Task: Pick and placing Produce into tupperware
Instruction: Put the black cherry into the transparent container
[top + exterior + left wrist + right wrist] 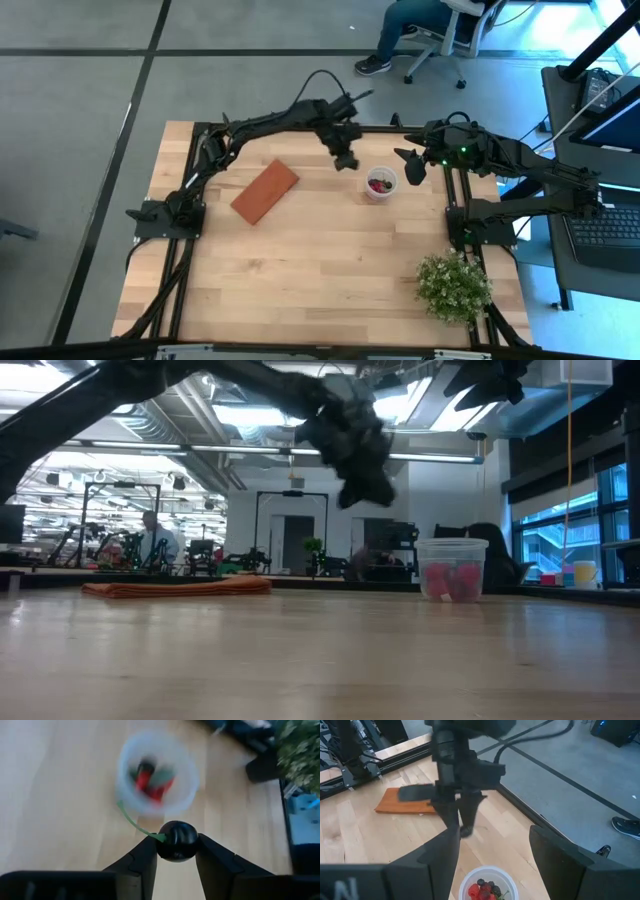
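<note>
Dark berry (176, 840) pinched in left fingers (140, 865), seen only by wrist; right fingers (555, 855) wide above tupperware (486, 872).

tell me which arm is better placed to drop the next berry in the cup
Left. Its hand is shut on a dark berry close beside the cup. The right hand is open and holds nothing.

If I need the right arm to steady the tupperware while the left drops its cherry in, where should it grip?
Judging from its pose, grip the tupperware across its outer wall, below the rim, coming in level from the right gripper's side. It stands upright with an open mouth holding berries, which the left gripper with its dark cherry needs clear.
</note>
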### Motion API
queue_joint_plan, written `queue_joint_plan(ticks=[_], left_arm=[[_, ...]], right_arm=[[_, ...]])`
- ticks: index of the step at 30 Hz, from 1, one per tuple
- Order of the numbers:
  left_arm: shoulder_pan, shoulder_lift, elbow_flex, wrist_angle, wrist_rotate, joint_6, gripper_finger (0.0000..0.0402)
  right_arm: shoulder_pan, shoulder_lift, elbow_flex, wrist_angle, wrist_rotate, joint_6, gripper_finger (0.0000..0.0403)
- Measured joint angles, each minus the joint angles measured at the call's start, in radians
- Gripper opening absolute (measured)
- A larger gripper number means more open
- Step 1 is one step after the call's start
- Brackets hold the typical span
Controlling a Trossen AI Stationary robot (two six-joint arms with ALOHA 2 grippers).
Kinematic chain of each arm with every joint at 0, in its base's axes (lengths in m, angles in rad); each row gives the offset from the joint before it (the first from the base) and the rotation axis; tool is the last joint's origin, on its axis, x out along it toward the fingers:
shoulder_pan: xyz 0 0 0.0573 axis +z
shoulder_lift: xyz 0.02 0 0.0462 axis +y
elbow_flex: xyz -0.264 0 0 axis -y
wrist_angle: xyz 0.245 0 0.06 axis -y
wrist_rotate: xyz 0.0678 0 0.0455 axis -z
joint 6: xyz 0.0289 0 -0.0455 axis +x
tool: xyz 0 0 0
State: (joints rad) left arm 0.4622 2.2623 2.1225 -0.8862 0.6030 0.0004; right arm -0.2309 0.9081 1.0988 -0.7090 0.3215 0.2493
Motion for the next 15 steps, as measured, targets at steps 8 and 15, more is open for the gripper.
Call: queue_joint_plan(ticks=[8,15], left_arm=[[-0.147,-0.002,0.009,0.211,-0.256,0.030,0.0117],[-0.214,0.004,0.009,0.310,-0.474,0.010,0.0110]], right_arm=[[0.000,0.000,0.000,0.000,0.000,0.000,0.0240],[0.000,0.000,0.000,0.001,0.000,0.000,0.0240]])
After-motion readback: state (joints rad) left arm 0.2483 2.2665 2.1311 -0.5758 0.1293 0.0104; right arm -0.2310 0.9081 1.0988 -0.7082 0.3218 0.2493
